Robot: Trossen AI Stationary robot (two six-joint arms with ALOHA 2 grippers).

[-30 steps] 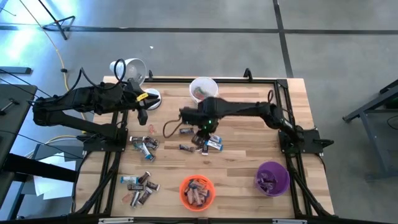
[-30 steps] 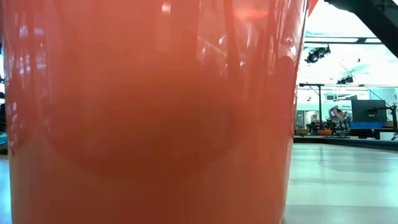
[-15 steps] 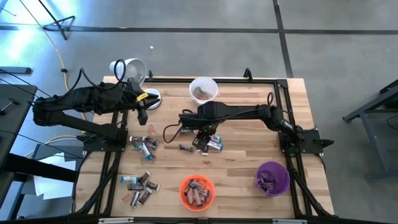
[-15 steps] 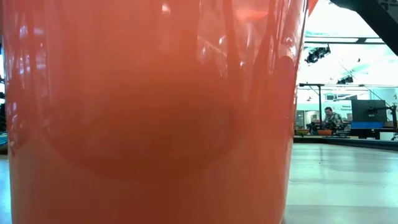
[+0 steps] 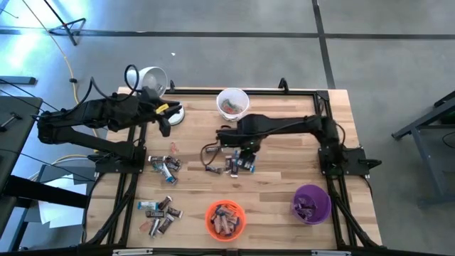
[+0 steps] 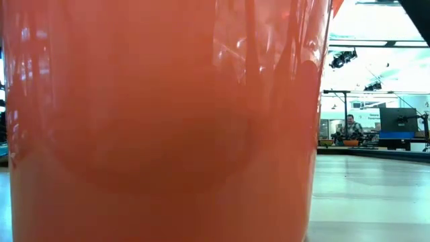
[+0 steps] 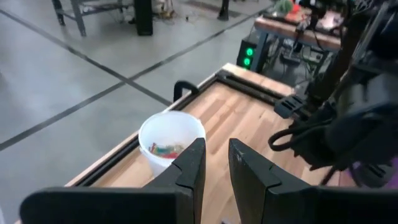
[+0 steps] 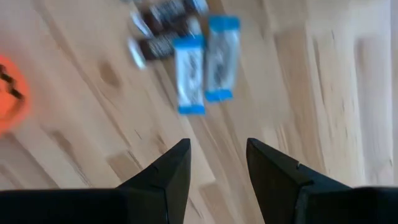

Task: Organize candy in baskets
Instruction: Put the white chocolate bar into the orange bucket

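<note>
My right gripper (image 5: 244,151) (image 8: 217,165) points down, open and bare, over the middle of the table. Just beyond its fingers lie two blue-silver candy bars (image 8: 205,65) and dark brown pieces (image 8: 163,28); this is the middle pile (image 5: 237,165). More candy lies in piles at the left (image 5: 163,165) and near left (image 5: 159,211). The white basket (image 5: 232,103) (image 7: 171,140) stands at the far edge, the orange basket (image 5: 225,218) (image 6: 161,121) at the near edge and the purple basket (image 5: 311,203) near right, all with candy inside. My left gripper (image 5: 165,122) (image 7: 214,168) hovers at the far left, slightly open and bare.
A white lamp (image 5: 151,80) with a round base (image 5: 173,112) stands at the far left corner beside my left gripper. A dark cable (image 5: 207,151) loops beside the middle pile. Bare wood lies right of the middle pile. A person (image 6: 353,128) stands far back in the room.
My right gripper has drawn back a little toward the table's right edge, staying above the middle candy pile, and its wrist has rolled somewhat. My left gripper has turned slightly in place. No candy has moved.
</note>
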